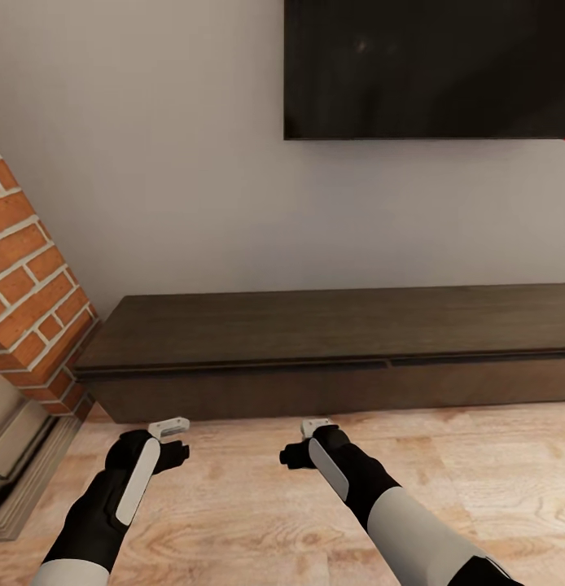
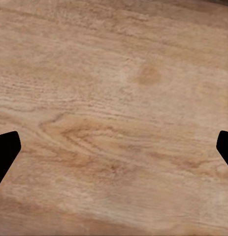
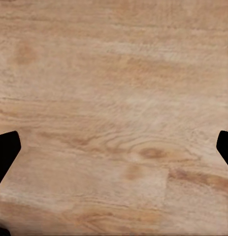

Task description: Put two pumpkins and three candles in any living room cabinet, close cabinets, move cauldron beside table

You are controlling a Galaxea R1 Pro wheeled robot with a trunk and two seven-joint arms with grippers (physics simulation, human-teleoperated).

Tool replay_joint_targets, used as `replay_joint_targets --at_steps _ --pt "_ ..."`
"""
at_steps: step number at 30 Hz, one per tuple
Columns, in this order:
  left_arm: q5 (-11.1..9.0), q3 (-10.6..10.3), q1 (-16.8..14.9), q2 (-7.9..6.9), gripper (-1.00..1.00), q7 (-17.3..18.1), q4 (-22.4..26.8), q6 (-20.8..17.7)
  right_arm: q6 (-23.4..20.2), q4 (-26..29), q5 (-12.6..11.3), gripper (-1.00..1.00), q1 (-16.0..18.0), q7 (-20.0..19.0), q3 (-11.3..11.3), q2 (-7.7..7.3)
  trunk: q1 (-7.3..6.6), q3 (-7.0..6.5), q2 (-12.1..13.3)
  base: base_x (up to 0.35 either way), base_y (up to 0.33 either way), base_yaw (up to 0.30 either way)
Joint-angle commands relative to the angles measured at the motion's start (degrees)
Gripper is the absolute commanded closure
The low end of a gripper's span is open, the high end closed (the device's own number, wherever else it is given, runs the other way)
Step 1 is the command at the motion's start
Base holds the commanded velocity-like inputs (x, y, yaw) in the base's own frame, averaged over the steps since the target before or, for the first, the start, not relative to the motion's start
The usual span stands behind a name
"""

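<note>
Long dark-brown cabinet (image 1: 331, 350) closed against wall, black screen (image 1: 429, 69) above, brick fireplace (image 1: 30, 301) left, wood floor (image 1: 258, 505)

You are facing bare wood floor (image 1: 258, 521) with room to move either arm. The closed cabinet (image 1: 331, 358) is blocking ahead, the brick fireplace (image 1: 30, 301) crowding your left.

2 black arms with white panels, each pincer (image 1: 170, 443) black.

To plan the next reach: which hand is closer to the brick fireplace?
Left. The left hand hangs over the floor just beside the brick fireplace; the right hand is farther along the cabinet.
</note>
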State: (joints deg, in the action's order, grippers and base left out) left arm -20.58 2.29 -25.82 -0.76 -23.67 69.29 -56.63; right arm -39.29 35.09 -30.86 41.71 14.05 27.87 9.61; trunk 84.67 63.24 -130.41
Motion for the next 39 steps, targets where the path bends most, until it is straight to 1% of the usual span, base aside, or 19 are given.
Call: replay_joint_targets --at_steps 1,6,21,39 --pt "-0.61 0.01 -0.05 -0.02 -1.0 -0.5 0.02 -0.15 -0.71 0.07 -0.64 -1.0 0.04 0.52 0.26 -0.03 -0.23 -0.14 0.4 0.0 0.0 0.0" --pt "-0.61 0.0 -0.04 -0.03 -1.0 -0.5 -0.01 -0.15 -2.18 0.07 -0.92 -1.0 0.04 0.46 0.26 -0.03 -1.33 -1.03 2.4 0.0 0.0 0.0" --pt "-0.61 -0.01 -0.03 0.03 -1.0 -0.54 -0.05 -0.15 -2.35 0.07 -0.96 -1.0 0.04 0.46 0.26 -0.1 -4.63 -3.73 8.42 0.0 0.0 0.0" --pt "-0.52 -0.17 -0.2 -0.11 -1.0 -0.59 -3.01 -0.15 -2.31 0.07 -0.96 -1.0 0.04 0.46 0.26 -0.14 -8.58 -6.96 15.64 0.0 0.0 0.0"
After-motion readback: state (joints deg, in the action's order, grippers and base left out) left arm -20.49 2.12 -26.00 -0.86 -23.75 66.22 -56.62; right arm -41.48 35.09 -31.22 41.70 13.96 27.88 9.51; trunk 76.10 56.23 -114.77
